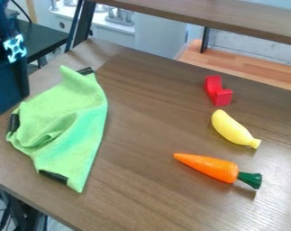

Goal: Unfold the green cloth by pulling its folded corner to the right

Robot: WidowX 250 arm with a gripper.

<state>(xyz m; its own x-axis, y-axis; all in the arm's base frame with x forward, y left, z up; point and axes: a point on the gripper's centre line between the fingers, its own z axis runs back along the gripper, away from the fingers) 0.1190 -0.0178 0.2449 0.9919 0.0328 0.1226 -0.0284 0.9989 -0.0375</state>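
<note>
The black gripper (pixel 9 76) is at the left edge, partly cut off by it, beside the upper left part of a green cloth. The cloth (pixel 66 126) lies rumpled on the brown table, with black clips or strips on several of its corners. On the right side are a small red block-like piece (pixel 218 91), a yellow banana (pixel 233 128) below it, and an orange carrot (pixel 209 166) with a dark green top, lying nearest the front of the three. The gripper is well away from these three.
The brown table (pixel 147 180) has its back edge running down to the right. A raised wooden shelf (pixel 232 17) crosses the top, on black supports. Behind the upper left stands a black surface (pixel 48 38), with a white counter (pixel 114 20) holding metal fittings beyond.
</note>
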